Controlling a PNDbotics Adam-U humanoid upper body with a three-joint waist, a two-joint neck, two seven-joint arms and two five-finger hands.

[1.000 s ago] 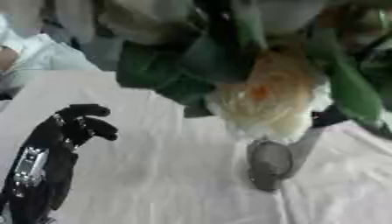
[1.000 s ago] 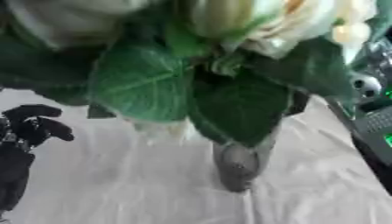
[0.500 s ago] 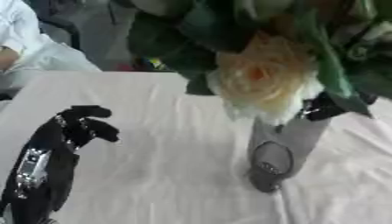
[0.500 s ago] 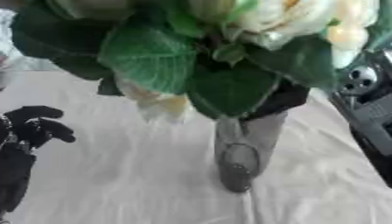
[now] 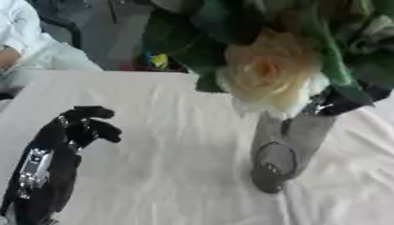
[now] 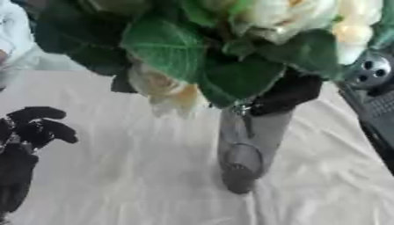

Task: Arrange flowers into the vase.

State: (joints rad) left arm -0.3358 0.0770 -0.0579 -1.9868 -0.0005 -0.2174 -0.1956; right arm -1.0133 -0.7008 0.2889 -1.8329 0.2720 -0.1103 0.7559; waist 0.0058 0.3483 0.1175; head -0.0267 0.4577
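One bouquet (image 6: 231,52) above grey vase (image 6: 245,145), hiding right hand, left hand (image 5: 73,132) curled, empty, above white cloth (image 5: 169,176)

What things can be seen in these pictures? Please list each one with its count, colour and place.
Tall grey vase: one, grey, right of centre on the table.
Cream rose flowers: several, cream, above the vase.
Green leaves: many, green, around the flowers, top of view.
White tablecloth: one, white, covering the table.
Right hand: black, at the vase mouth, mostly hidden by leaves.
Left hand: black, fingers curled, empty, lower left.
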